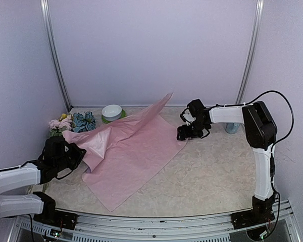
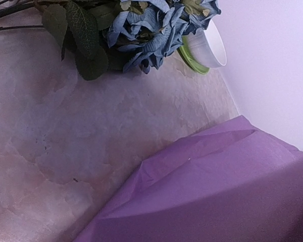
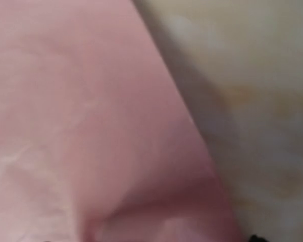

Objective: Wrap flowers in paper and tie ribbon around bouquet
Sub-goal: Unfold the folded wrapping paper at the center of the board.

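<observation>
Top view: left gripper clamped on the paper; right gripper at its right edge — spread indeterminate. Left wrist shows leaves on the flowers, beside the bowl.

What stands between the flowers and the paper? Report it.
Nothing visible does. The flowers lie at the far left beside the bowl, and only bare tabletop separates them from the lifted edge of the paper.
</observation>
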Robot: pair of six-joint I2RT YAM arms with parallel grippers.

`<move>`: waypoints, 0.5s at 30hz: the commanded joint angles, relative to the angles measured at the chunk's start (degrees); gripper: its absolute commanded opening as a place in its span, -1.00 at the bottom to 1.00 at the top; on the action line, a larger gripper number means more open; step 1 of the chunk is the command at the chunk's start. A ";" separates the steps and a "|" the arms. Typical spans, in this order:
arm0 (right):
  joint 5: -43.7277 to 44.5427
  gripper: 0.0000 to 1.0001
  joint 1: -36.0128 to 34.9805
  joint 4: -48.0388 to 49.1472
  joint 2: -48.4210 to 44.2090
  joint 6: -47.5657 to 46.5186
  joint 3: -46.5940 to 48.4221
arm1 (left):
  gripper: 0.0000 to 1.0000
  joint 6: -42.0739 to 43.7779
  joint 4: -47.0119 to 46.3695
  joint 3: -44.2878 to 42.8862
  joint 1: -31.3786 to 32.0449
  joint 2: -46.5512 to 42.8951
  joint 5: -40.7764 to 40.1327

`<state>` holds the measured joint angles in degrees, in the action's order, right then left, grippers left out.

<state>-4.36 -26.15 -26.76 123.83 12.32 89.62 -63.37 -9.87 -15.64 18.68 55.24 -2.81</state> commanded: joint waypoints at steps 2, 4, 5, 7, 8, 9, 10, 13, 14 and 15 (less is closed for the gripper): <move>-24.26 0.56 -0.85 8.41 2.14 6.17 -1.80 | -1.00 2.16 -1.74 0.62 -0.40 0.67 1.35; -30.12 0.49 -1.42 13.32 2.24 9.46 -2.68 | -1.00 2.41 -2.38 0.52 -0.40 1.43 1.89; -32.80 0.49 -1.83 15.56 2.42 10.73 -2.80 | -1.00 2.49 -2.79 0.52 -0.40 1.66 2.28; -36.55 0.45 -2.75 19.36 3.00 13.18 -2.58 | -1.00 2.78 -3.57 0.52 -0.40 2.13 2.71; -37.83 0.40 -3.10 21.03 3.47 15.13 -2.49 | -1.00 2.81 -3.83 0.52 -0.40 2.18 2.82; -38.42 0.27 -3.44 21.99 3.85 16.39 -2.07 | -1.00 2.81 -3.99 0.52 -0.40 2.16 2.84; -38.25 0.16 -3.66 22.43 4.15 17.05 -1.72 | -1.00 2.86 -4.00 0.52 -0.40 2.04 2.88; -34.35 -0.66 -3.54 22.27 3.50 17.82 -1.63 | -1.00 3.40 -3.56 0.29 -0.42 1.27 2.92; -33.30 -0.91 -3.22 21.91 2.82 17.69 -2.01 | -1.00 3.66 -3.25 0.15 -0.40 0.82 3.06; -32.32 -1.00 -2.83 21.75 1.78 17.53 -2.64 | -1.00 4.02 -2.83 -0.02 -0.40 0.34 3.27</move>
<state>-37.32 -29.52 -7.86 127.15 27.20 87.59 -61.32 -12.14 -15.46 18.68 56.97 -0.60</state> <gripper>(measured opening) 0.127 0.007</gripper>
